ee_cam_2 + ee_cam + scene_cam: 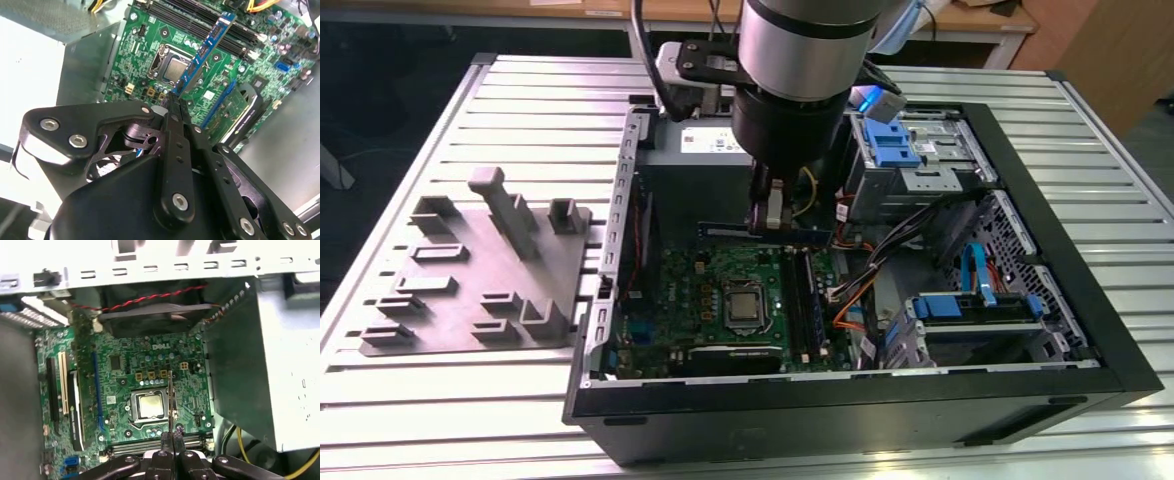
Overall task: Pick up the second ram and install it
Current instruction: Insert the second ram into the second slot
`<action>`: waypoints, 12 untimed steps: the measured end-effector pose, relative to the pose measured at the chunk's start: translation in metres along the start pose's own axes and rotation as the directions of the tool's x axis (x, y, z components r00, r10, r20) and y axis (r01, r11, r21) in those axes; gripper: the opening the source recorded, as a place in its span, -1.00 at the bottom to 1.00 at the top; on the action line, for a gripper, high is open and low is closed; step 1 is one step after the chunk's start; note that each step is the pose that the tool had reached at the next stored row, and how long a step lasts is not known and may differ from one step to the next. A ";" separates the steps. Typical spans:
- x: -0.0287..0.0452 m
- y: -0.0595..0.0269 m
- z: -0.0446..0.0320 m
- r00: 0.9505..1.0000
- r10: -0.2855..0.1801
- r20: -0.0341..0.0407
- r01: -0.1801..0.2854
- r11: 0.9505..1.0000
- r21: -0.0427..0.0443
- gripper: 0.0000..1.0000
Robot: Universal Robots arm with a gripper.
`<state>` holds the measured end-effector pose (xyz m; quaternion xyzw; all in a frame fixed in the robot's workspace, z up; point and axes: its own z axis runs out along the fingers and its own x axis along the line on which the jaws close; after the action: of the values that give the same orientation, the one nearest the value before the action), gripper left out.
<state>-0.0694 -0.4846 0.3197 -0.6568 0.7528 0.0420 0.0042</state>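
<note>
The second ram (767, 233) is a long, narrow blue-edged stick, held level above the green motherboard (707, 290) inside the open computer case. My gripper (774, 212) is shut on its middle from above. In the second wrist view the ram (206, 47) juts out from the shut gripper (172, 102) over the board. In the first wrist view the ram (171, 397) appears edge-on, clamped by the gripper (172, 436), and it hangs over the processor socket (149, 406). The black memory slots (803, 300) lie just beside the socket, below the stick.
The black case wall (854, 395) surrounds the board. Blue drive cages (914, 150) and orange and black cables (867, 290) crowd the exterior view's right side. A grey fixture plate (467, 270) with blocks lies on the slatted table at the exterior view's left.
</note>
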 end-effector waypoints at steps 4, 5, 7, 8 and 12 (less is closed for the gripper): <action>0.0000 0.0000 0.0008 0.997 0.074 0.004 -0.074 0.997 0.004 -0.76; 0.0001 0.0000 0.0010 0.996 0.092 0.006 -0.092 0.996 0.005 -0.76; 0.0001 -0.0001 0.0014 0.992 0.127 0.008 -0.127 0.992 0.007 -0.76; 0.0001 -0.0001 0.0017 0.989 0.146 0.009 -0.146 0.989 0.008 -0.76; 0.0002 -0.0001 0.0023 0.976 0.217 0.014 -0.217 0.976 0.012 -0.76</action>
<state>-0.0694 -0.4846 0.3174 -0.5704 0.8203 0.0413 0.0088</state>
